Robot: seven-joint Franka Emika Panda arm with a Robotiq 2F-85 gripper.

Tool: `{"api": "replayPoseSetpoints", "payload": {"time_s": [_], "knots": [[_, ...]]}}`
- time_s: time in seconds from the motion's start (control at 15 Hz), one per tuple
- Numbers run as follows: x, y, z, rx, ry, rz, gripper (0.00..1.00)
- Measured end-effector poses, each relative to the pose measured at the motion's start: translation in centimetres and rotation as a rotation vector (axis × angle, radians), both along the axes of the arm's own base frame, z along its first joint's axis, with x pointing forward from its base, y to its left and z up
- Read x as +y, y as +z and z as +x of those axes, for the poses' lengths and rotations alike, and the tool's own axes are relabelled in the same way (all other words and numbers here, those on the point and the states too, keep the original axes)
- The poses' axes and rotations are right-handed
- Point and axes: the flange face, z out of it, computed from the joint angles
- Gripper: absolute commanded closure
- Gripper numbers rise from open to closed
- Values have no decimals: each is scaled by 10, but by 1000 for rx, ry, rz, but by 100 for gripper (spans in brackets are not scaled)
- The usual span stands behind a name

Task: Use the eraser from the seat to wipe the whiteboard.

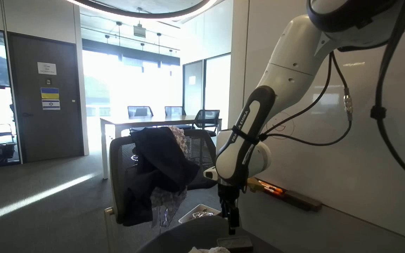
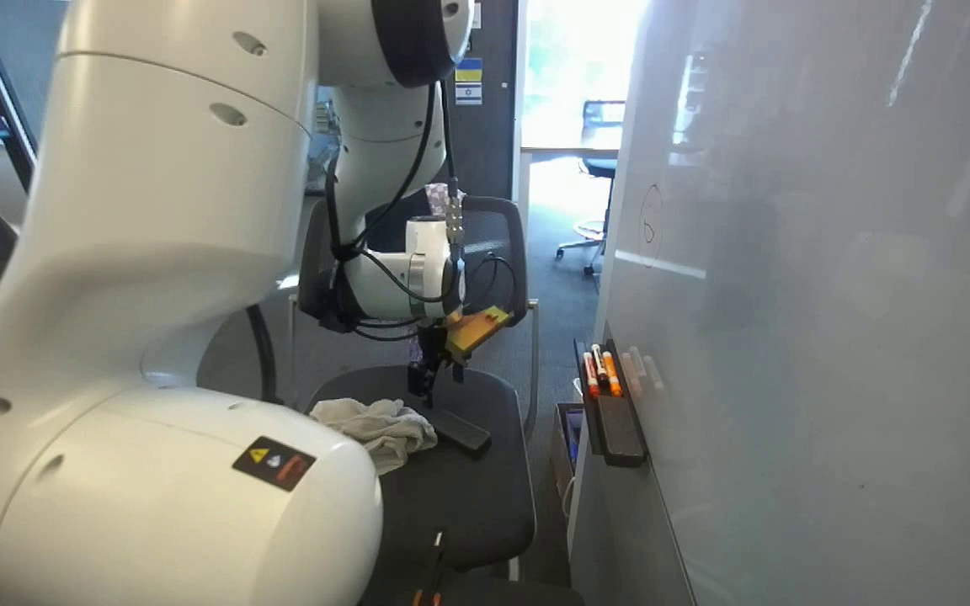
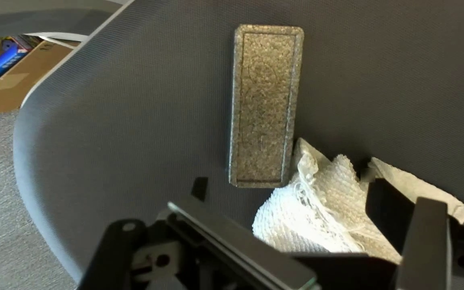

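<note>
Eraser (image 3: 265, 106) on seat (image 3: 147, 104), below parted fingers (image 3: 427, 241)

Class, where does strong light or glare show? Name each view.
In both exterior views, overexposed windows and reflections on the whiteboard; in an exterior view, a bright streak across the floor; in the wrist view, a glaring patch on the cloth.

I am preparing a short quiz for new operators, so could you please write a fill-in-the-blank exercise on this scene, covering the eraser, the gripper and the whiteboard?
1. On the grey chair, the eraser lies on the ____, beside a pale cloth.
2. The gripper, above the chair, stands ____ rather than shut.
3. The circle drawn on the whiteboard is ____ in colour.
Missing words: seat; open; red.
</note>
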Motion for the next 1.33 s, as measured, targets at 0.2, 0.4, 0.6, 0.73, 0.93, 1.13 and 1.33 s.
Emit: {"api": "replayPoseSetpoints", "payload": {"time_s": [0.2,0.4,0.6,0.73,0.93,1.13,1.33], "knots": [[-6,-26,3,26,-10,5,0],[-8,-50,3,55,-12,9,0],[-8,-69,2,72,-15,14,0],[-9,-77,3,69,-17,17,0],[-16,-85,4,56,-28,17,0],[-26,-90,4,50,-42,15,26],[-31,-94,5,47,-46,14,49]]}}
